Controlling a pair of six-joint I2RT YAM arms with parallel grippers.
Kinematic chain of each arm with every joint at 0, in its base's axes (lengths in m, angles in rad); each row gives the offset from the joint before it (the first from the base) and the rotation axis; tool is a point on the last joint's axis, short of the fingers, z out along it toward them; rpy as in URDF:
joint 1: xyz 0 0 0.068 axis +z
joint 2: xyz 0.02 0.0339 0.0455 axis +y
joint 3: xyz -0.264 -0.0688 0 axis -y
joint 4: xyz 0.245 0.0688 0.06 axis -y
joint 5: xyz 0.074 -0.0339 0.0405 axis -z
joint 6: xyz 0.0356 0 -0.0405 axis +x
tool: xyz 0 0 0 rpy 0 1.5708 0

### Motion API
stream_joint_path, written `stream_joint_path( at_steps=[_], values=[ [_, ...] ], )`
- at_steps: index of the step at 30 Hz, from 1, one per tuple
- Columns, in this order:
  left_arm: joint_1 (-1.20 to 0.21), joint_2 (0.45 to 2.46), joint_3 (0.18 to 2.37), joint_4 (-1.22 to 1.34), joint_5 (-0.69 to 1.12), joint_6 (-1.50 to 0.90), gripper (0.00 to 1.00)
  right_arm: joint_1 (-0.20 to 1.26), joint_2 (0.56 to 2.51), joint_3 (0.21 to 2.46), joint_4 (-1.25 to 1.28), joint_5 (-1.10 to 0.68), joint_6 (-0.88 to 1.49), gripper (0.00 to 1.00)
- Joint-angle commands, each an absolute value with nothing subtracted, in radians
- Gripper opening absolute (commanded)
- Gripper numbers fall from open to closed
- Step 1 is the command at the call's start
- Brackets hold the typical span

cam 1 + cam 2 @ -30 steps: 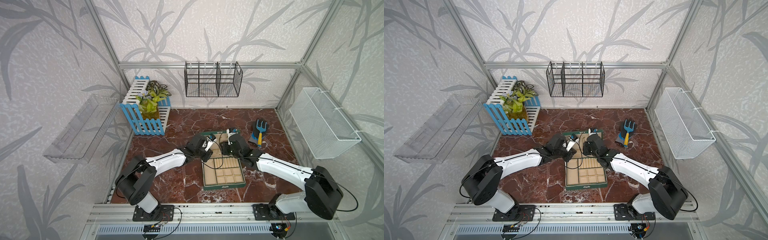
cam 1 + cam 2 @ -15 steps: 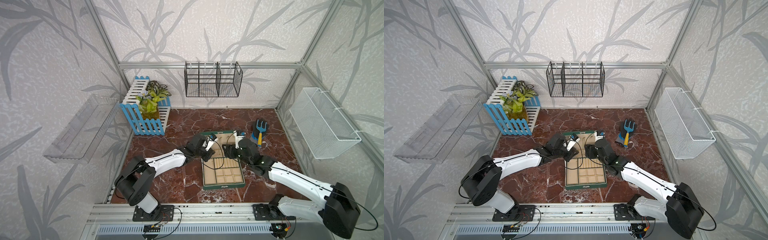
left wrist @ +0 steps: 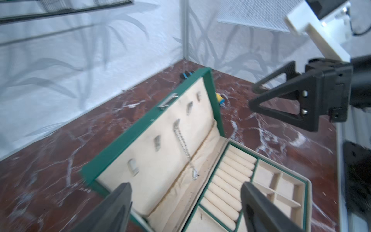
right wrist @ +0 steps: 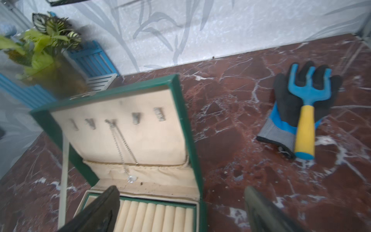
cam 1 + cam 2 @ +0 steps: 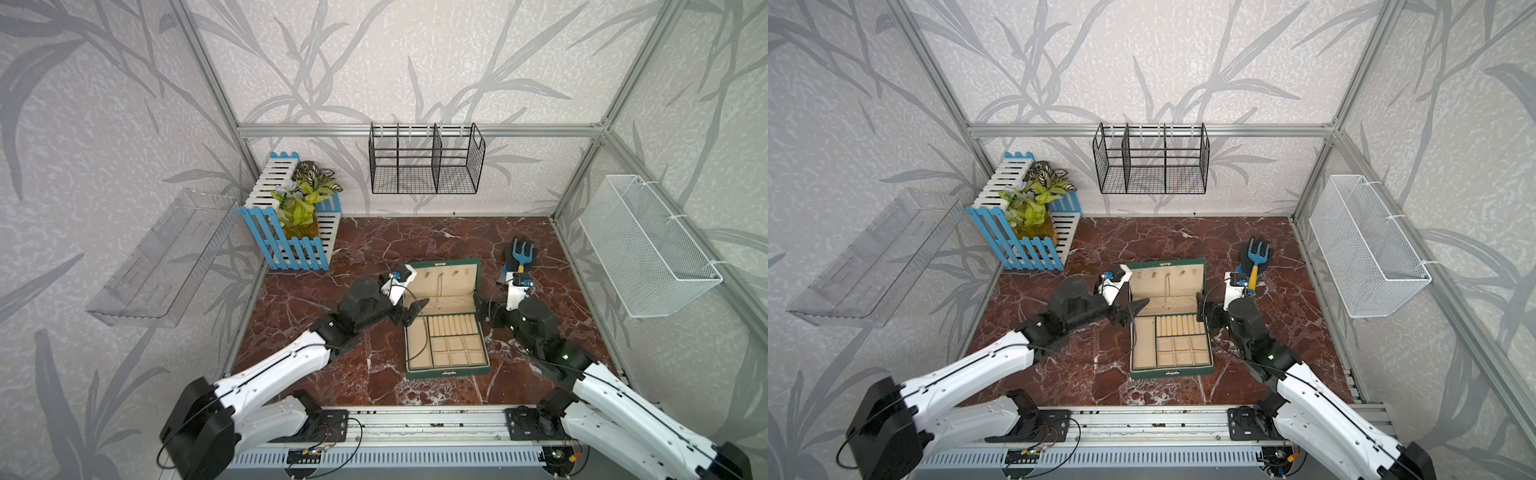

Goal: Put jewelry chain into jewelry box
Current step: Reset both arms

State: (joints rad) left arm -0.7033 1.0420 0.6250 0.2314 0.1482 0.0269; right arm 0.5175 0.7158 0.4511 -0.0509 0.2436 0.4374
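Jewelry chain [image 4: 122, 147], apparently inside jewelry box [image 4: 187, 128]

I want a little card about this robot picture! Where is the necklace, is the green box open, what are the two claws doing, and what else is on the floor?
Chain: jewelry chain hangs from the middle hook inside the lid
Box: jewelry box open, lid tilted up
Left claw: left gripper open, holding nothing
Right claw: right gripper open, holding nothing
Also on floor: garden fork lying on a glove
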Motion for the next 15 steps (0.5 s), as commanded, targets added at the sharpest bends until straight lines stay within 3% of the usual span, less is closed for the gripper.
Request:
stream_joint_path(
  at_steps=[1, 8, 11, 15],
  values=[
    [-0.665, 0.934, 0.492, 0.329, -0.226, -0.107, 0.99, 0.373, 0.663, 0.424, -0.099, 0.202, 0.395, 0.99],
    [-0.31, 0.747, 0.265, 0.444, -0.407, -0.156, 1.0, -0.074, 0.781, 0.35, 0.112, -0.066, 0.368, 0.99],
    [-0.2, 0.758, 0.173, 0.595, -0.504, -0.163, 1.0, -0.111, 0.919, 0.344, 0.235, -0.043, 0.318, 0.99],
    [-0.069, 0.885, 0.115, 0.763, -0.448, -0.176, 1.0, -0.111, 1.099, 0.341, 0.39, -0.033, 0.24, 0.99]
  ],
)
